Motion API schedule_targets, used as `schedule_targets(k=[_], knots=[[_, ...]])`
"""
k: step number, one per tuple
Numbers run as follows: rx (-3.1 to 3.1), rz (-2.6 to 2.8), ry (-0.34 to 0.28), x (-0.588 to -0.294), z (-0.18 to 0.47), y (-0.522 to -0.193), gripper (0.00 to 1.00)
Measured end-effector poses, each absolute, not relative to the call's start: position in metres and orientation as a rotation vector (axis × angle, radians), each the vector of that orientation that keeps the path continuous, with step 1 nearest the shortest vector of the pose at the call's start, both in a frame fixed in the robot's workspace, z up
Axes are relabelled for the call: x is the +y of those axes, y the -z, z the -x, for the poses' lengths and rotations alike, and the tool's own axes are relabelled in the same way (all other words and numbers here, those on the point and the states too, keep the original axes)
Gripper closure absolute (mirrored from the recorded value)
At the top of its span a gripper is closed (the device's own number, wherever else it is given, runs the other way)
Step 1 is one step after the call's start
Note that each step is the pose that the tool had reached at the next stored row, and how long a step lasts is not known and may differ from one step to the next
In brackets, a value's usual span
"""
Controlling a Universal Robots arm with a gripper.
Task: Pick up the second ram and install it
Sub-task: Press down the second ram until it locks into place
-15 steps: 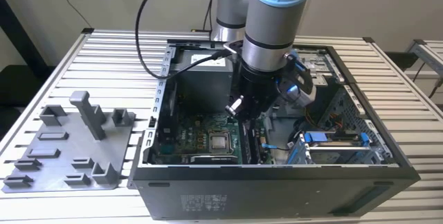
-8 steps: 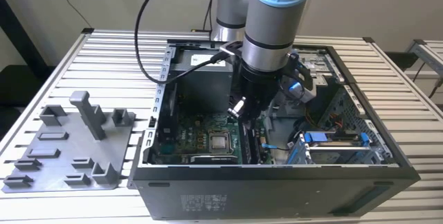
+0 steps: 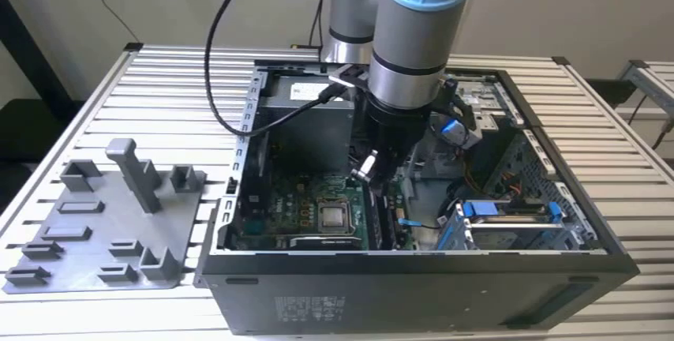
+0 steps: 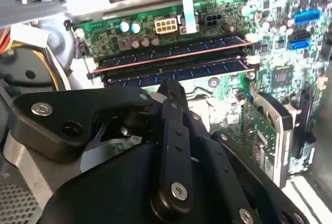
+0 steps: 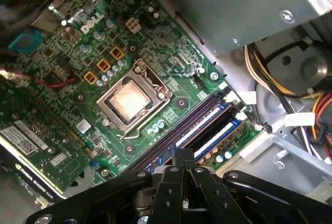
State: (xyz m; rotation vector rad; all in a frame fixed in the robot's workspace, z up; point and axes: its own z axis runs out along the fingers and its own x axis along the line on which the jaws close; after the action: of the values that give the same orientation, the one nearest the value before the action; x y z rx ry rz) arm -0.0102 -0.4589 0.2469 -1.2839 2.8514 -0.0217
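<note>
second wrist view, gripper (image 4: 173,86) closed, over possibly seated second ram (image 4: 171,67)

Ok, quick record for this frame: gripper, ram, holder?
gripper: inside the case, tip just above the second ram
second ram: lying in the slot nearest the tip; whether it is fully seated cannot be told
other ram: in the next slot, alongside
holder: grey, on the table, exterior view's left of the case

Lab: robot arm (image 3: 406,33), slatted bench (image 3: 158,112)
</note>
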Motion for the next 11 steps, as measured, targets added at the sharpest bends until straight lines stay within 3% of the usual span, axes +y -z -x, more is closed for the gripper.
schedule_targets(k=[11], knots=[[2.709, 1.56, 0.019, -0.459, 0.0102, -0.2466, 0.89]])
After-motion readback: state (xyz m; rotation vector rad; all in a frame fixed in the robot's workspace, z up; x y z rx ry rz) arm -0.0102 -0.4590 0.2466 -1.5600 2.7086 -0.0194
